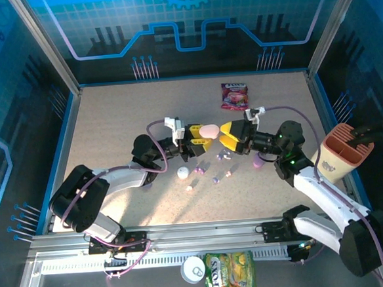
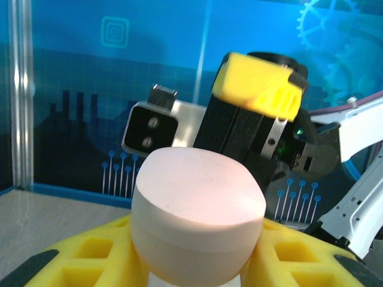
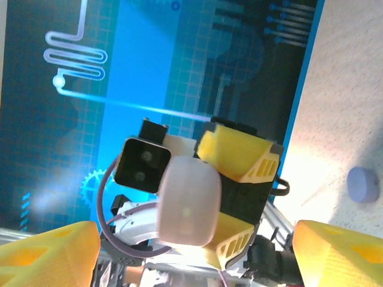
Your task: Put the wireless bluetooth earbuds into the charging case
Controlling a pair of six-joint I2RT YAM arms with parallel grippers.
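**Left end effector** [image 1: 201,137]: I hold it clamped on the charging case [image 1: 208,130], a pale pink pebble-shaped body, at the centre of the top view and raised off the table [image 1: 111,123]. In my left wrist view the charging case sits between the two yellow fingers [image 2: 90,251] at the bottom of the frame. A seam runs round its body. I cannot tell whether the lid is fully closed.

**Right end effector** [image 1: 225,136]: it faces the left one, just right of the case, and is not touching it. In my right wrist view my own yellow fingers [image 3: 48,254] stand wide apart at the lower corners of the frame. Nothing sits between them. The case appears at mid-frame, pinched in the opposite fingers.

**Earbuds** [image 1: 215,179]: several tiny buds lie scattered on the table just below the two end effectors in the top view. They are apart from one another and none is gripped. Their colours are too small to sort with certainty.

**Other items:**
- A white round piece [image 1: 182,173] lies to the left of the buds.
- A lilac round piece [image 3: 363,183] lies on the table at the right edge of my right wrist view.
- A snack packet [image 1: 234,96] lies in the upper centre of the top view.
- A peach holder [image 1: 340,151] stands at the right edge of the top view.
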